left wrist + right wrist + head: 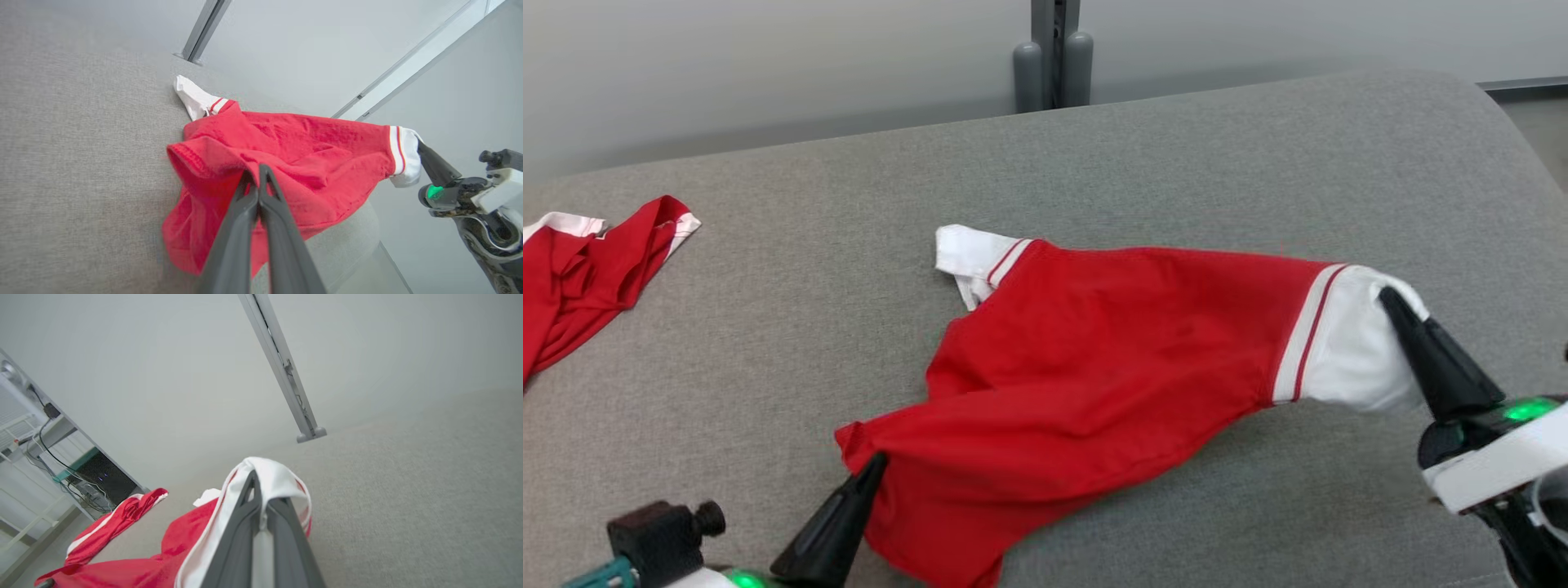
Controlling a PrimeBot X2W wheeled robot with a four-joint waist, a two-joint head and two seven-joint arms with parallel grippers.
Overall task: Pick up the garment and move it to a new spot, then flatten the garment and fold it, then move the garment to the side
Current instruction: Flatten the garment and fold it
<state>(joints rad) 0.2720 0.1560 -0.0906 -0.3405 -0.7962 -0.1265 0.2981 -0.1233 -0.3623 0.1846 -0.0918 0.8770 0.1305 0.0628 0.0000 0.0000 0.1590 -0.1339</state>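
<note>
1. Across the middle of the grey padded surface [1176, 155] stretches the garment [1094, 359], red with white sleeves, pulled taut between 2 grippers.
2. Its white sleeve on the robot's right is held up off the surface, pinched in the clenched right gripper [1386, 296].
3. Its near red hem corner is clamped in the left gripper [879, 459], fingers pressed together on the cloth.
4. Its other sleeve lies crumpled on the far side.
5. Well apart, at the surface's left edge, a 2nd red-and-white garment [580, 278] lies bunched.
6. Beyond the far edge stands a grey post [1054, 49].
</note>
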